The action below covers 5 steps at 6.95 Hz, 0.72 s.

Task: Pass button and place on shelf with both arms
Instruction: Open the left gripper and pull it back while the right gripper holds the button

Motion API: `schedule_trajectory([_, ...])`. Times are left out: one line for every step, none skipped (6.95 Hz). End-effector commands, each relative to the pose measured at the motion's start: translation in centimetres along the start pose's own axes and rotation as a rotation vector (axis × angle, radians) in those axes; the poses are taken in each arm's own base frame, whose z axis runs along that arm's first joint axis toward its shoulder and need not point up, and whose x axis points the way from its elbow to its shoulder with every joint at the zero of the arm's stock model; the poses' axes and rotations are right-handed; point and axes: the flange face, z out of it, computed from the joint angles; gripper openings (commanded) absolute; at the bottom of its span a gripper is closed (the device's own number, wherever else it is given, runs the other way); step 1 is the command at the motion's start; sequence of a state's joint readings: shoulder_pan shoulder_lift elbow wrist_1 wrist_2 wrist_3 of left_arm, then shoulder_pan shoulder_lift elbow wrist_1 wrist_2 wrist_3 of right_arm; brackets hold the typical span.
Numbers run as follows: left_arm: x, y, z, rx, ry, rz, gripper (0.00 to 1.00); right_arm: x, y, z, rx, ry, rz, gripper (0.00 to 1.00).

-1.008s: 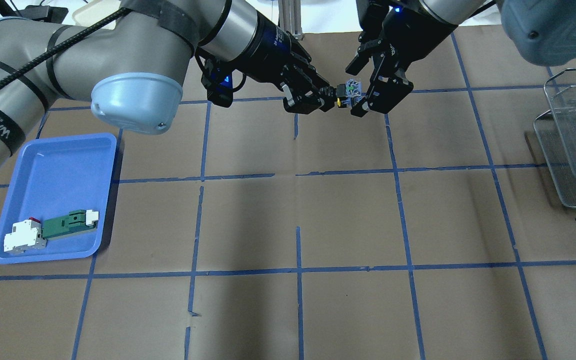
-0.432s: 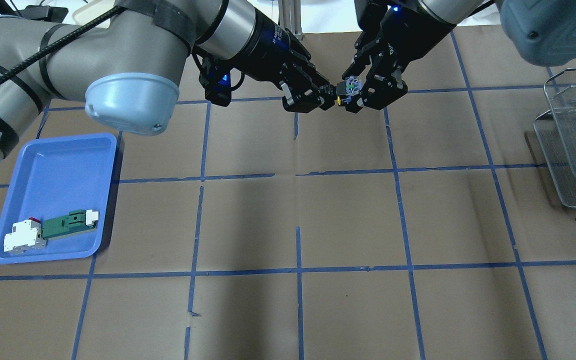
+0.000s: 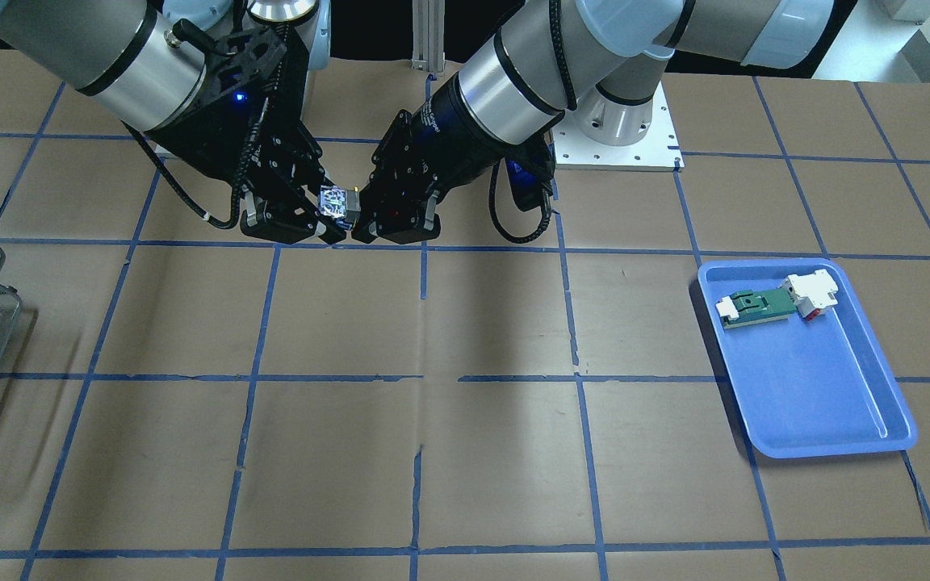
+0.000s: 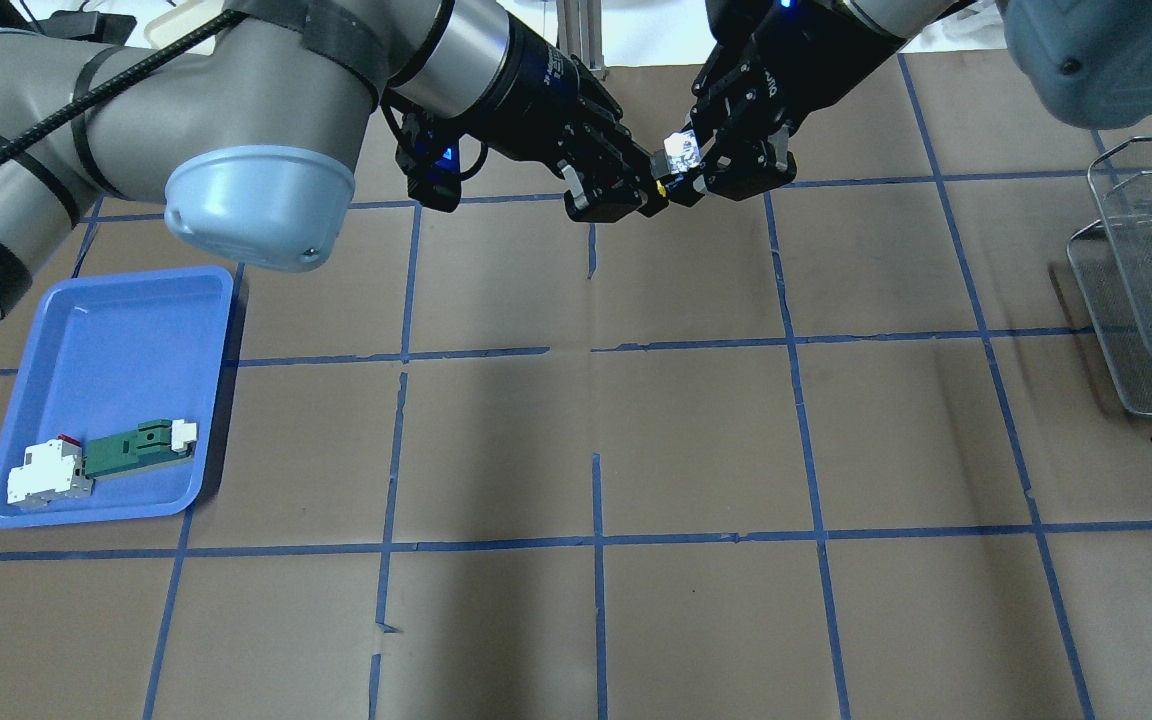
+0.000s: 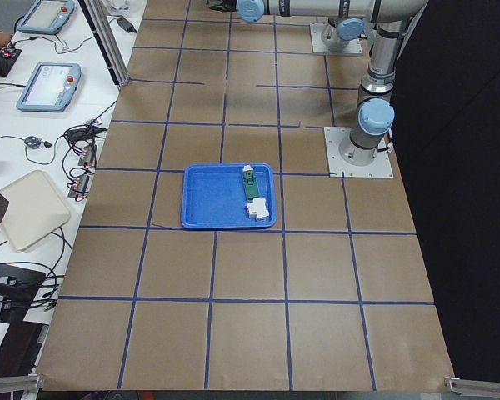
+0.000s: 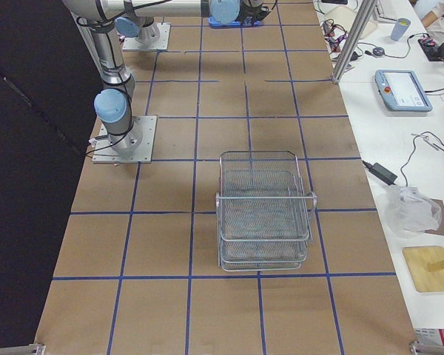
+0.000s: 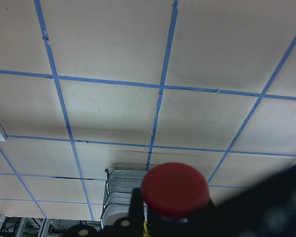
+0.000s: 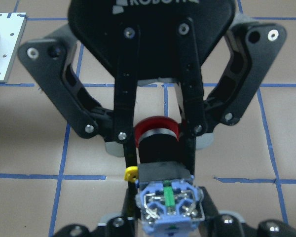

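The button (image 4: 678,153) hangs in the air over the far middle of the table, held between both grippers. My left gripper (image 4: 658,188) is shut on its black collar, just behind the red cap (image 8: 156,127). My right gripper (image 4: 698,165) is shut on the bluish-silver block (image 8: 168,203) at its back end. The front-facing view shows the same hold on the button (image 3: 334,200). The left wrist view shows the red cap (image 7: 175,190) from the front. The wire-mesh shelf (image 4: 1146,270) stands at the table's right edge, far from both grippers.
A blue tray (image 4: 106,330) lies at the left, holding a green-and-white module (image 4: 136,448) and a white block (image 4: 48,475). Brown paper with blue tape lines covers the table (image 4: 596,450). The left arm's elbow (image 4: 256,210) hangs over the tray's far side.
My right gripper's fingers have shut on the block end of the button. Both grippers and the button have risen slightly.
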State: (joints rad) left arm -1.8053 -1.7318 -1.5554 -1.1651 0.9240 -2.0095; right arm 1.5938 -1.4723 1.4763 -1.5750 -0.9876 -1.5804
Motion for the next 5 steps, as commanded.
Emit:
schedule_trajectory([0.0, 0.0, 0.0, 0.003, 0.000, 0.000, 0.04, 0.0, -0.2, -0.2, 0.007, 0.004, -0.030, 0.14])
schedule_trajectory([-0.1, -0.4, 0.3, 0.014, -0.002, -0.006, 0.56, 0.0, -0.1, -0.2, 0.006, 0.003, -0.032, 0.14])
schedule_trajectory([-0.1, -0.1, -0.1, 0.009, 0.006, -0.001, 0.65, 0.1, -0.1, -0.2, 0.007, 0.005, -0.036, 0.13])
schedule_trajectory([-0.1, 0.1, -0.6, 0.003, 0.012, 0.004, 0.70, 0.1, -0.1, -0.1, 0.006, 0.003, -0.037, 0.12])
schedule_trajectory([-0.5, 0.6, -1.4, -0.005, 0.023, 0.014, 0.70, 0.1, -0.1, -0.2, 0.006, 0.005, -0.038, 0.12])
